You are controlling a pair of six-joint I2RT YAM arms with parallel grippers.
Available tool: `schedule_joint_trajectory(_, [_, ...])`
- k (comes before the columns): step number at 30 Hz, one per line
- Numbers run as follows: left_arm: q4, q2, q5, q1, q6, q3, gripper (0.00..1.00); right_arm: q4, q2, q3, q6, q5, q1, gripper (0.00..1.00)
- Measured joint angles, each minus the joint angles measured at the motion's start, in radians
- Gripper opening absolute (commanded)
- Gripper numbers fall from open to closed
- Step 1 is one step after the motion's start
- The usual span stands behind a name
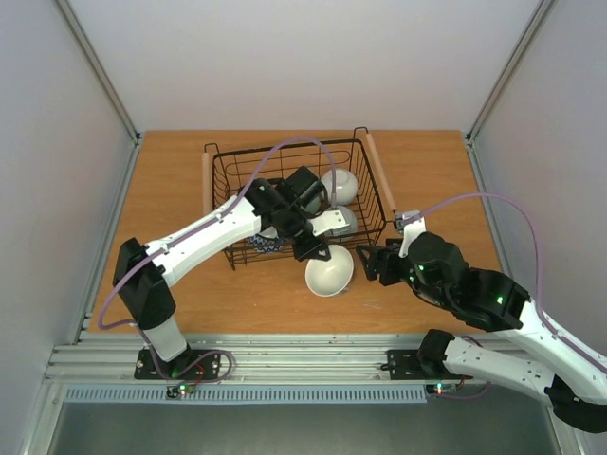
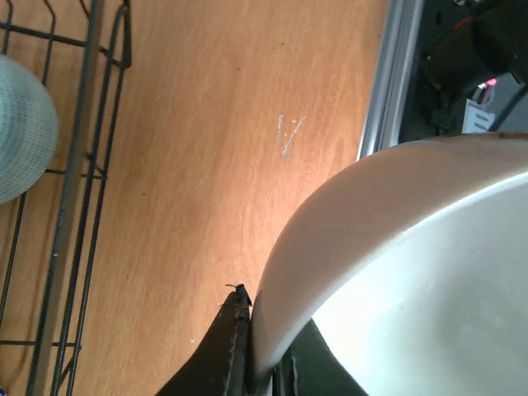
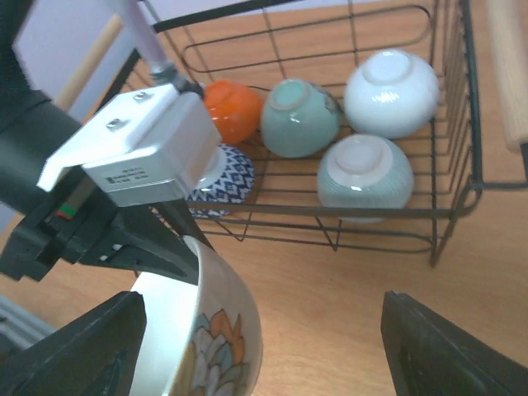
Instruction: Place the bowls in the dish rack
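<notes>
My left gripper (image 1: 318,249) is shut on the rim of the cream-beige bowl (image 1: 329,272) and holds it tilted just outside the near wall of the dish rack (image 1: 285,145). The left wrist view shows the fingers (image 2: 231,346) pinching the bowl's wall (image 2: 388,247). In the right wrist view this bowl (image 3: 210,330) has a flower pattern. My right gripper (image 1: 368,263) is open and empty beside it, and the bowl sits towards the left of the gap between its fingers (image 3: 268,351). Inside the rack lie an orange bowl (image 3: 233,109), two mint bowls (image 3: 299,117) (image 3: 365,176), a white bowl (image 3: 391,92) and a blue-and-white bowl (image 3: 224,177).
The rack has light wooden handles on its left (image 1: 206,185) and right (image 1: 381,175) sides. The wooden table (image 1: 171,171) is walled in by white panels. A metal rail (image 1: 285,355) runs along the near edge by the arm bases.
</notes>
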Motion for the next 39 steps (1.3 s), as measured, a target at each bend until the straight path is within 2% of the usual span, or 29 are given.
schedule_joint_trajectory(6, [0.006,-0.023,0.031,0.0,0.057,-0.027,0.0,0.043,-0.005,-0.013,-0.017,-0.094,0.0,0.91])
schedule_joint_trajectory(16, [0.087,-0.078,-0.013,0.049,0.061,-0.085,0.01,0.107,-0.029,-0.122,0.029,-0.267,0.0,0.93])
schedule_joint_trajectory(25, [0.134,-0.106,-0.002,0.125,0.017,-0.088,0.0,0.184,-0.072,-0.218,0.088,-0.338,0.0,0.93])
schedule_joint_trajectory(39, [0.142,-0.131,0.092,0.128,-0.003,-0.1,0.0,0.373,-0.131,-0.302,0.111,-0.359,0.0,0.93])
